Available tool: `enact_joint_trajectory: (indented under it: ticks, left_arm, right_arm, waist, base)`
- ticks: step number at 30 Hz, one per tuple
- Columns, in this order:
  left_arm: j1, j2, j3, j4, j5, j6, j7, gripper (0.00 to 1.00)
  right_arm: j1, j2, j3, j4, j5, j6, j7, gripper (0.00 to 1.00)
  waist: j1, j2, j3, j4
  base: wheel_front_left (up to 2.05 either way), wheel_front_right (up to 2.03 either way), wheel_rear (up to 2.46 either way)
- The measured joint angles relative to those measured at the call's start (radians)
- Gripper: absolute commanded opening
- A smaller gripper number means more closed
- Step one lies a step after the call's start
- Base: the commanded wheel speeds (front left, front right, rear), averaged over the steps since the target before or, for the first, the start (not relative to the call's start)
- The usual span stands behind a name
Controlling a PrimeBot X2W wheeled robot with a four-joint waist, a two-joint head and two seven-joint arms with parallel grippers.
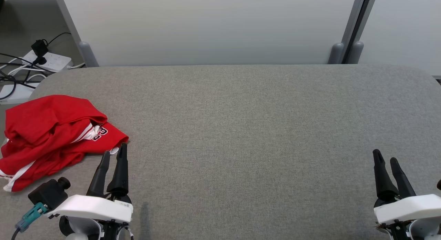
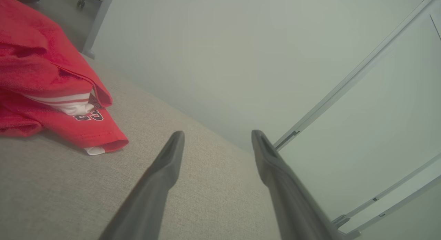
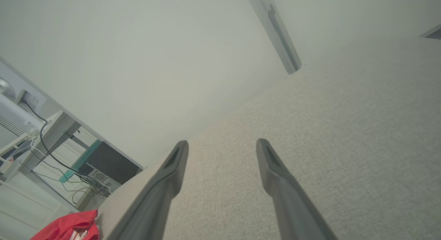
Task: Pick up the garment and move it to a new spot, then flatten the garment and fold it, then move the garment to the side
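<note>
On grey woven counter (image 1: 241, 129), far left: crumpled red garment (image 1: 51, 136), white-striped, just beside left gripper (image 1: 114, 149); power strip (image 1: 51, 60) beyond. Left and right gripper (image 1: 385, 156) fingers spread wide, empty.

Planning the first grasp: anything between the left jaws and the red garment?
Nothing visible. The left gripper, jaws open, sits close beside the red garment, apart from its near hem, with only grey table surface between them in the left wrist view. Nothing visible stands on the table's middle, where the garment could go.
</note>
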Motion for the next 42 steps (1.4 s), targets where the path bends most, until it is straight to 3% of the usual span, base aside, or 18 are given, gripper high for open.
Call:
enact_joint_trajectory:
  ticks: [18,42]
  left_arm:
    - [-0.015,0.029,-0.055,0.050,0.290,0.056,-0.057,1.00]
    - [-0.041,0.035,-0.079,0.168,0.534,0.091,-0.108,1.00]
  right_arm:
    - [0.001,0.006,0.018,0.031,-0.275,0.001,-0.055,1.00]
    - [0.005,0.022,0.026,0.122,-0.520,0.001,-0.134,1.00]
  waist:
    - [-0.0001,0.0000,-0.006,-0.004]
    - [0.0000,0.0000,-0.017,-0.010]
  base:
    - [0.00,0.00,0.00]
    - [0.00,0.00,0.00]
